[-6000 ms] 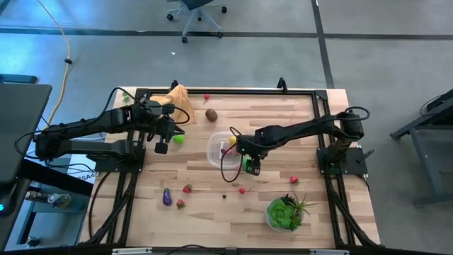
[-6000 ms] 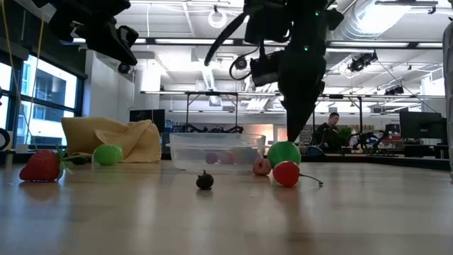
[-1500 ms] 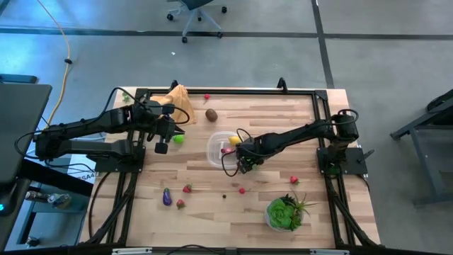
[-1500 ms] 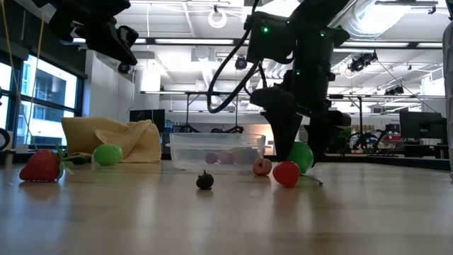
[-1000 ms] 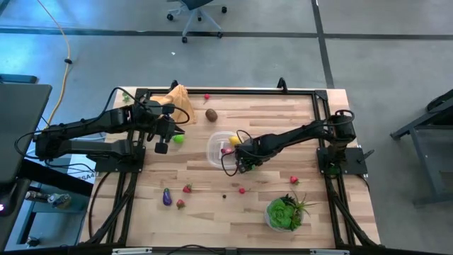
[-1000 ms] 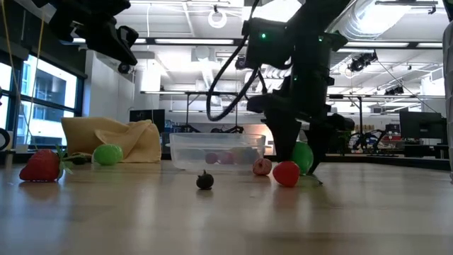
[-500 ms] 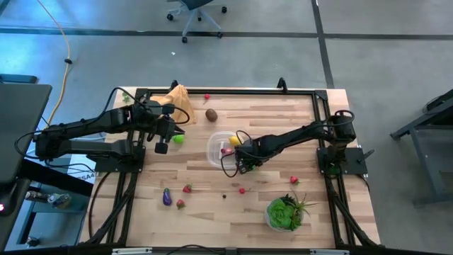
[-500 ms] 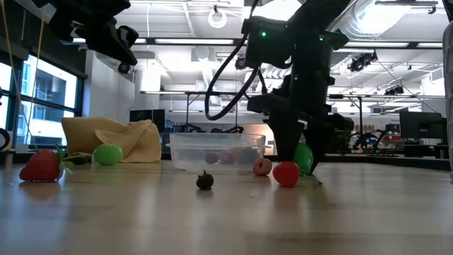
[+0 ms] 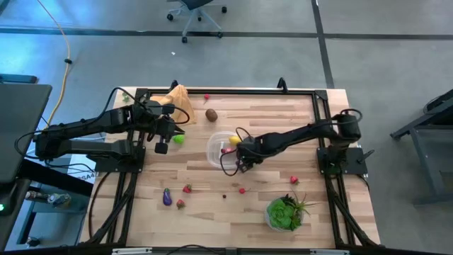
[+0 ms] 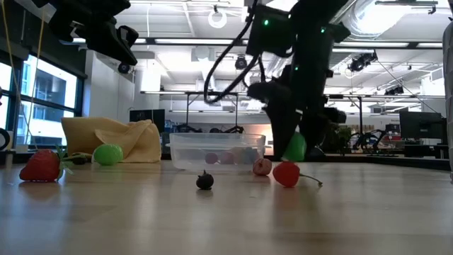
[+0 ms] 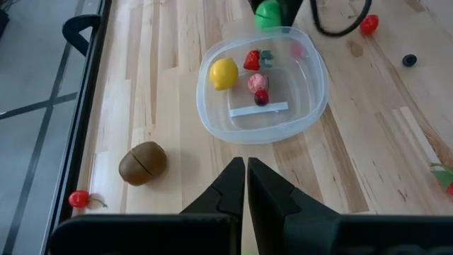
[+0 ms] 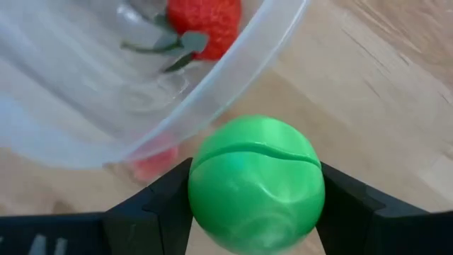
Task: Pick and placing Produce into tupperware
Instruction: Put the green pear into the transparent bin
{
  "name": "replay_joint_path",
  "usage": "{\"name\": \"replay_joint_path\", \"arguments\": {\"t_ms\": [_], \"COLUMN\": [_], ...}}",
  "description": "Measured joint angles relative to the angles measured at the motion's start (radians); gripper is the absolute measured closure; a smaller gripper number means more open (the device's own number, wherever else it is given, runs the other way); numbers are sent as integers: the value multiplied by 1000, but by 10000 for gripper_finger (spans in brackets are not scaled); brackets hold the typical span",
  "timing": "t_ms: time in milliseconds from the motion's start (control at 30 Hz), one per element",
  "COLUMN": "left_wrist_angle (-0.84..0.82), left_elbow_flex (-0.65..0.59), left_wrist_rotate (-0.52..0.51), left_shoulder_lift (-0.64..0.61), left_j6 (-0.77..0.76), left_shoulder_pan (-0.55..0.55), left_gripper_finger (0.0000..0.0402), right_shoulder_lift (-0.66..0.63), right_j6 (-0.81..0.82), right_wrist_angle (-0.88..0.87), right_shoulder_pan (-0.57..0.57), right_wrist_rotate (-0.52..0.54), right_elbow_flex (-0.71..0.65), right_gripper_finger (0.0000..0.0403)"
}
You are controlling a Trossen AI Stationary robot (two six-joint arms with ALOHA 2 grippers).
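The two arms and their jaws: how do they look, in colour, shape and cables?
Both arms are black, slim and jointed. The right arm carries loose black cable loops near its wrist and a small green light. The left gripper ends in two black, tapering jaws.

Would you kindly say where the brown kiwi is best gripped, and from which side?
Grip the kiwi across its middle, coming straight down from above: it is a squat oval lying alone on bare table, clear all round.
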Motion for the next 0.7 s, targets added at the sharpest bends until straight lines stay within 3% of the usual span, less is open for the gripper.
{"name": "replay_joint_path", "arguments": {"t_ms": [233,433,700], "left_wrist_angle": [0,0,0], "left_elbow_flex": [0,0,0], "left_wrist_rotate": [0,0,0], "left_shoulder_lift": [0,0,0], "left_j6": [0,0,0], "left_shoulder_pan": [0,0,0], "left_gripper_finger": [392,392,392], "right_shoulder_lift": [-86,-133,-114], "right_j6": [-45,-202,-405], "right_wrist_angle": [-16,108,292], "right_shoulder_pan": [14,-1,-114], "right_wrist_rotate": [33,96,43], "right_elbow_flex": [0,1,2], "right_gripper_finger": [187,187,187]}}
